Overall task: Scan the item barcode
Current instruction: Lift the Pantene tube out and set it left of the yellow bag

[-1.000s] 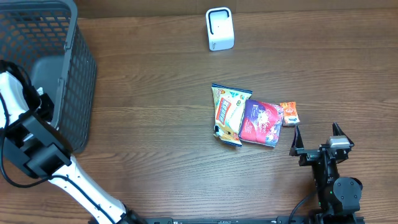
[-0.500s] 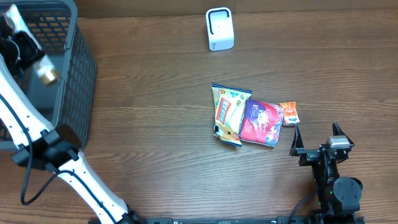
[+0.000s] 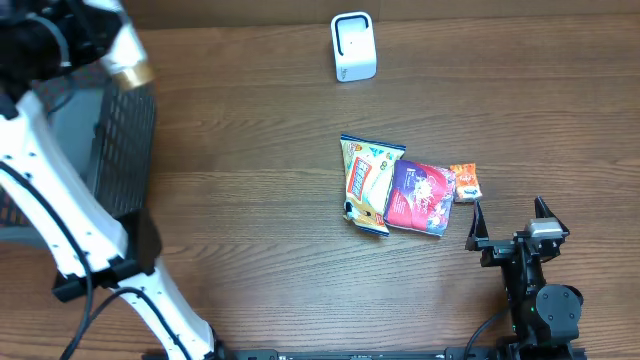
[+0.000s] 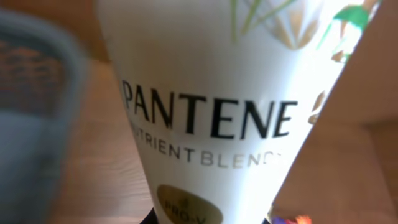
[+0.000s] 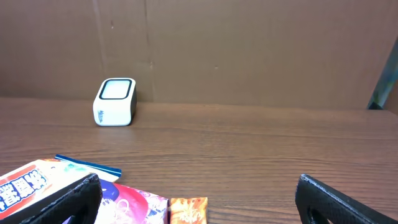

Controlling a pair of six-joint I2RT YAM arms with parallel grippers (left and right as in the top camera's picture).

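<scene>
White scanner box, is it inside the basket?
No, the white scanner box stands on the table, far from the basket.

The white plastic shampoo bottle (image 4: pixel 205 124) carries black lettering and a gold oval, the mesh basket (image 3: pixel 128 145) is dark grey, the boxy scanner (image 3: pixel 352 46) white, the snack bag (image 3: pixel 368 180) yellow, the bench (image 3: pixel 250 220) brown wood-grain.

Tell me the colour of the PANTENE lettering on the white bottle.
Black lettering on the white plastic Pantene bottle; it shows best in the left wrist view.
</scene>
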